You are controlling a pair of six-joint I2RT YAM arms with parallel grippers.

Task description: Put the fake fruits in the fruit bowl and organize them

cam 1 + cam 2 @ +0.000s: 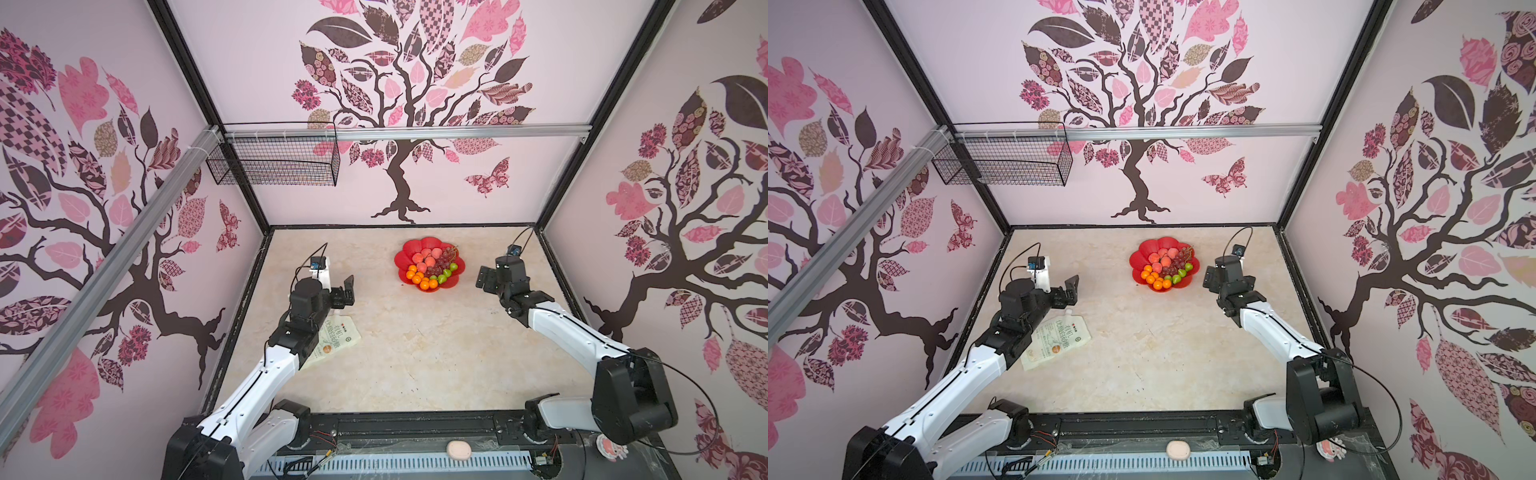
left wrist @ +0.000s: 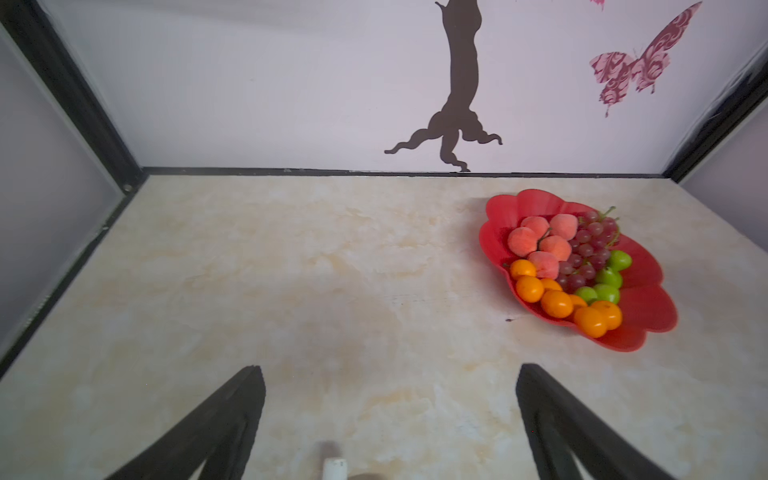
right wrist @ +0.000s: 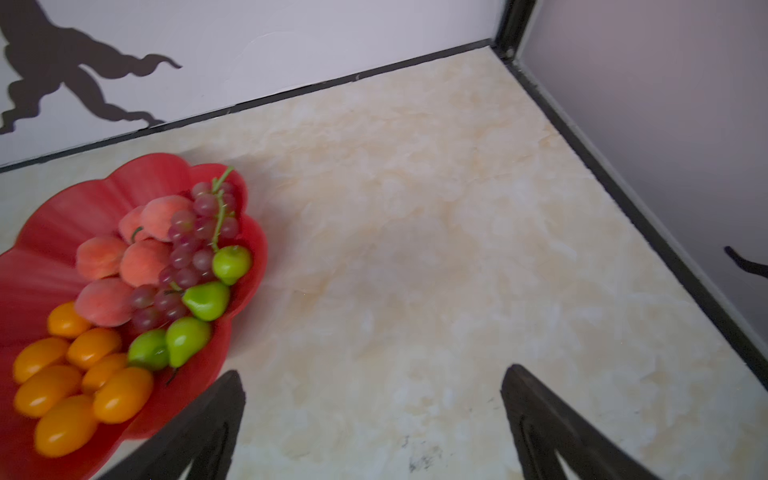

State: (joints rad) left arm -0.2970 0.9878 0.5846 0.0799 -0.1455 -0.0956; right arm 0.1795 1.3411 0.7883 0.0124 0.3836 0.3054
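Note:
The red flower-shaped fruit bowl (image 1: 404, 254) (image 1: 1139, 257) stands toward the back of the table, right of the middle. In it lie the fake fruits: pink peaches (image 1: 428, 254), a purple grape bunch (image 1: 445, 259), green pears (image 1: 449, 271) and oranges (image 1: 422, 279). Both wrist views show the same filled bowl (image 2: 648, 303) (image 3: 62, 216). My left gripper (image 1: 345, 291) (image 2: 390, 370) hovers open and empty, well left of the bowl. My right gripper (image 1: 484, 280) (image 3: 374, 372) is open and empty just right of the bowl, over bare table, with one finger close to the bowl's rim.
A flat white printed pouch (image 1: 334, 337) (image 1: 1059, 336) lies under the left arm. A black wire basket (image 1: 274, 153) hangs on the back rail at the left. A pink oval object (image 1: 459, 450) rests on the front frame. Walls close off three sides.

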